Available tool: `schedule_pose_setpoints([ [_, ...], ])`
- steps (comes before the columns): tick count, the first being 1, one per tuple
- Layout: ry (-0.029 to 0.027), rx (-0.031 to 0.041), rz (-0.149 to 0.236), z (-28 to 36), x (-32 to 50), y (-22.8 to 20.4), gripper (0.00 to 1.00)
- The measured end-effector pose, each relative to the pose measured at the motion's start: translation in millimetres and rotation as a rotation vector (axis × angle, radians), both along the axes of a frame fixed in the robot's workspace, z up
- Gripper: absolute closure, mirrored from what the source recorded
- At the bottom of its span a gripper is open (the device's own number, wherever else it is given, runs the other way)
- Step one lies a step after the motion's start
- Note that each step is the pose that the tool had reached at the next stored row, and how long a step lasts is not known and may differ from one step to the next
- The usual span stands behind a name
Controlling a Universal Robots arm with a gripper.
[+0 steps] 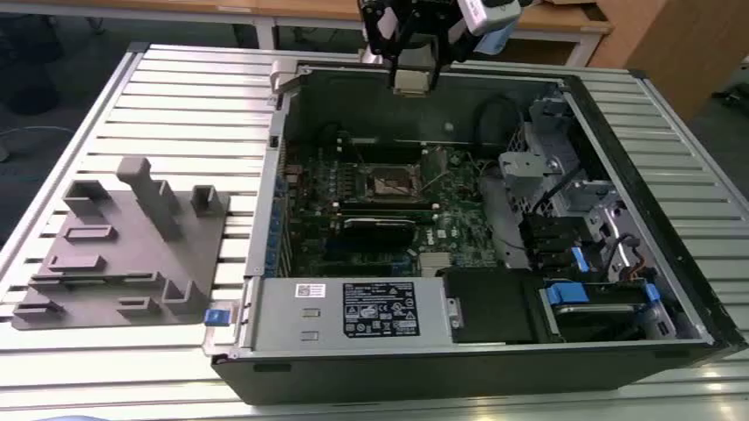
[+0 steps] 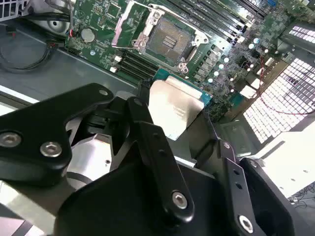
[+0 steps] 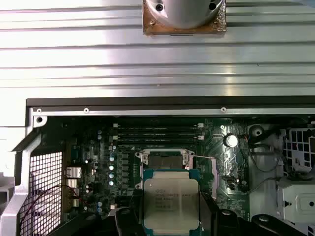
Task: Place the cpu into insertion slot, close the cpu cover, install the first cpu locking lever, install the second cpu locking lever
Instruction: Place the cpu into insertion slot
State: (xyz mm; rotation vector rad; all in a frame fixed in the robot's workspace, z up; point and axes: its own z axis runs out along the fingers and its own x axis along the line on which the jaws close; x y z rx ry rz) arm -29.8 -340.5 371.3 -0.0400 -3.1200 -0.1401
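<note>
My gripper [image 1: 412,77] hangs above the far wall of the open computer case, shut on the cpu [image 1: 411,84]. In both wrist views the cpu [image 3: 170,204] [image 2: 176,109] shows its dull silver top and green edge, pinched between the black fingers [image 2: 140,115]. The insertion slot [image 1: 392,182] is a square black socket with a silvery rim on the green board, below and well apart from the chip. It lies uncovered in the second wrist view; the cpu hides most of it in the first. The cpu cover [image 2: 124,27] looks swung open beside the slot.
The case [image 1: 269,219] lies on a slatted aluminium table [image 1: 188,96]. A grey fixture plate [image 1: 117,246] sits at the exterior view's left. Inside are a power supply [image 1: 351,311], drive bays with blue tabs [image 1: 585,254], black cables [image 1: 497,118] and memory slots [image 3: 157,132].
</note>
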Motion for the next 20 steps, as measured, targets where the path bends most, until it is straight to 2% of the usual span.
schedule_pose_setpoints([
  [20,-0.0002,-0.0001,0.000,-1.4,0.0,0.0,0.46],
])
